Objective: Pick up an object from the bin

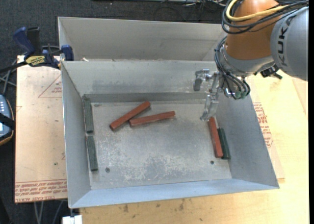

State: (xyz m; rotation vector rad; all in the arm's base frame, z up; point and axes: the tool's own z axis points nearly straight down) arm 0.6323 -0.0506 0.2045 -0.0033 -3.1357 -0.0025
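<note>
Your pincer (206, 115) hangs at the upper end of a red-brown bar (215, 139) lying along the right wall of the grey bin (147, 41); from this view you cannot tell whether it is parted or closed. A dark green bar (224, 144) lies against that bar's right side. A slanted brown bar (130, 115) and a level brown bar (152, 118) lie well to its left.
</note>
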